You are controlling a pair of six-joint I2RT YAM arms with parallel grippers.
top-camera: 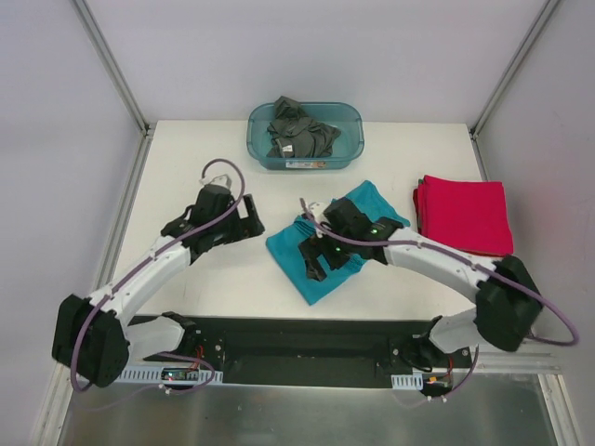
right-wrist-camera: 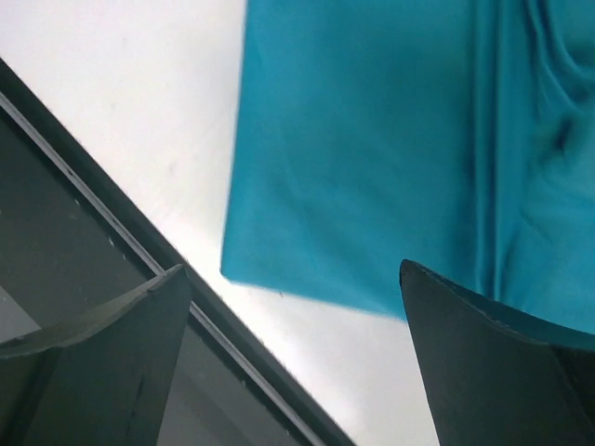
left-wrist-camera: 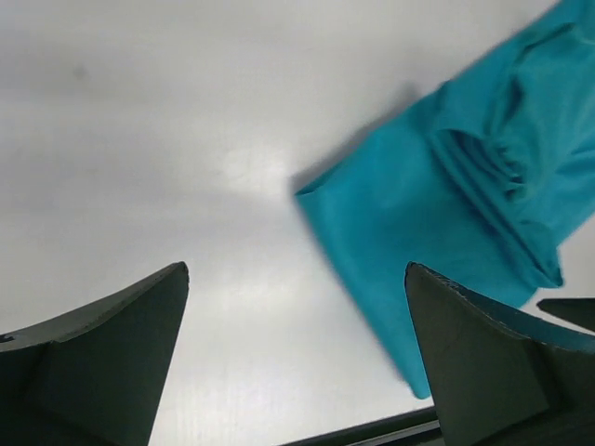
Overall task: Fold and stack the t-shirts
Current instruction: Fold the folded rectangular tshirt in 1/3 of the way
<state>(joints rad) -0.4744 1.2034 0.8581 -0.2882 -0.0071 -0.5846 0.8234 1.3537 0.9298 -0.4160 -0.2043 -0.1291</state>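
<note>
Teal tee (top-camera: pixel 327 243) lies partly folded at the ctr of the table (top-camera: pixel 186 167), a slanted strip running from near-left to far-right, w/ bunched folds along its middle. Right gripper (top-camera: pixel 312 258) hangs over the tee's near half, jaws wide apart w/ nothing btwn them. In the right wrist view its fingers (right-wrist-camera: pixel 483 362) frame a flat folded corner of the tee, close to the black rail (top-camera: pixel 297 336) along the table's near edge. Whether the fingertips touch the cloth cannot be told. Left gripper (top-camera: pixel 251 223) is just left of the tee over bare table, also spread open and empty. The left wrist view shows the tee's left corner ahead and to the right, apart from the fingers (left-wrist-camera: pixel 93 372). Red tees (top-camera: pixel 465 216) sit folded in a neat stack at the table's right side, near the teal tee but not touching it. Grey tees (top-camera: pixel 299 130) lie crumpled in the tub (top-camera: pixel 353 149) at the far edge, approx ctr, well apart from both grippers.
</note>
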